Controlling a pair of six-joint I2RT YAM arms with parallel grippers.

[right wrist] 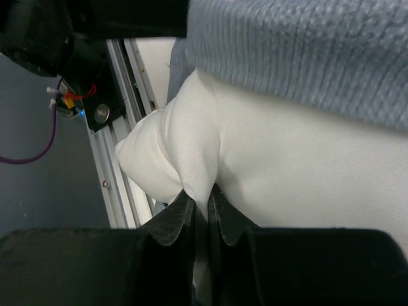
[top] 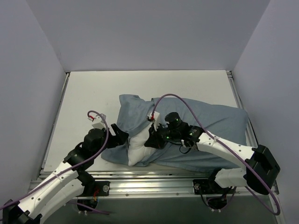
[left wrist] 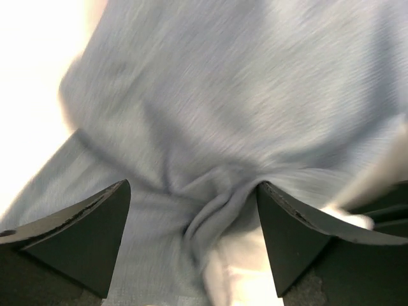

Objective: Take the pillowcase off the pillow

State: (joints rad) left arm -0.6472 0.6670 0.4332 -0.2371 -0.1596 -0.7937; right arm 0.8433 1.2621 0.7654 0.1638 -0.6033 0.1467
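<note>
Top external: pillowcase (top: 210, 123) lies on the table (top: 84, 93), pillow (top: 137, 149) bared at its near mouth. Left wrist: my left pincer (left wrist: 191, 236) gapes astride a blue fold. Right wrist: my right pincer (right wrist: 201, 213) pinches pillow; next, I judge, left should close, then we pull apart.

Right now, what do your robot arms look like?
My left arm and right arm are white with black joints. A purple cable loops over each. The left gripper has black wedge-shaped fingers. Tiny green lights glow by my right wrist.
</note>
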